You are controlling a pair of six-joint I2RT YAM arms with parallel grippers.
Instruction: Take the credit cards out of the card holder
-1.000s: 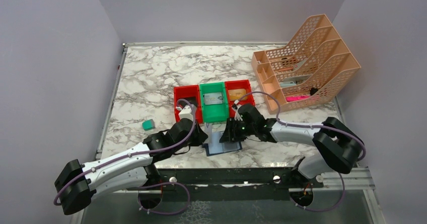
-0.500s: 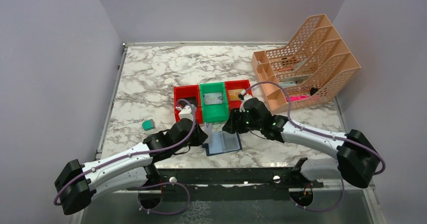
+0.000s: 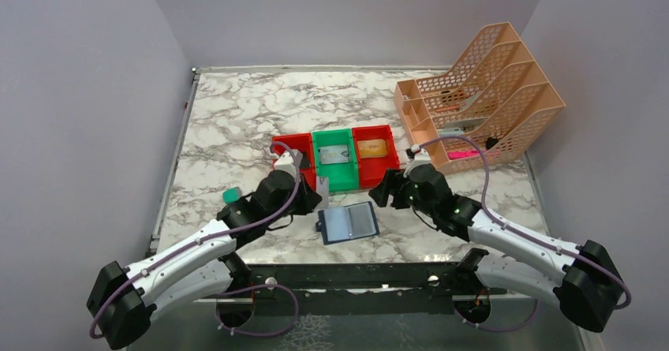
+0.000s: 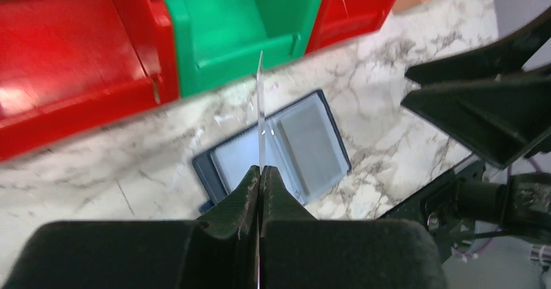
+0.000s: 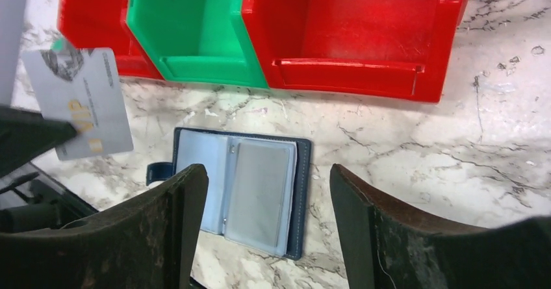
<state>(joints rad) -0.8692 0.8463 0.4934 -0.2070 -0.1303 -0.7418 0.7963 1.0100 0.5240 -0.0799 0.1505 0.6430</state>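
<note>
Silver-grey plastic card (image 5: pixel 81 110) pinched edge-on in the left claw (image 4: pixel 260 172), right claw (image 5: pixel 266 175) spread wide above the navy card holder (image 3: pixel 348 223), open flat with pale pockets up, on the veined marble desk (image 3: pixel 237 122) near a green bin (image 3: pixel 334 162)

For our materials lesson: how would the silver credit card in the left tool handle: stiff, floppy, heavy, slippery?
Probably stiff: the silver credit card, pinched at one edge by the left tool, stands straight without drooping. Likely light: edge-on it looks thin. Its smooth face might slip in a loose pinch.
</note>
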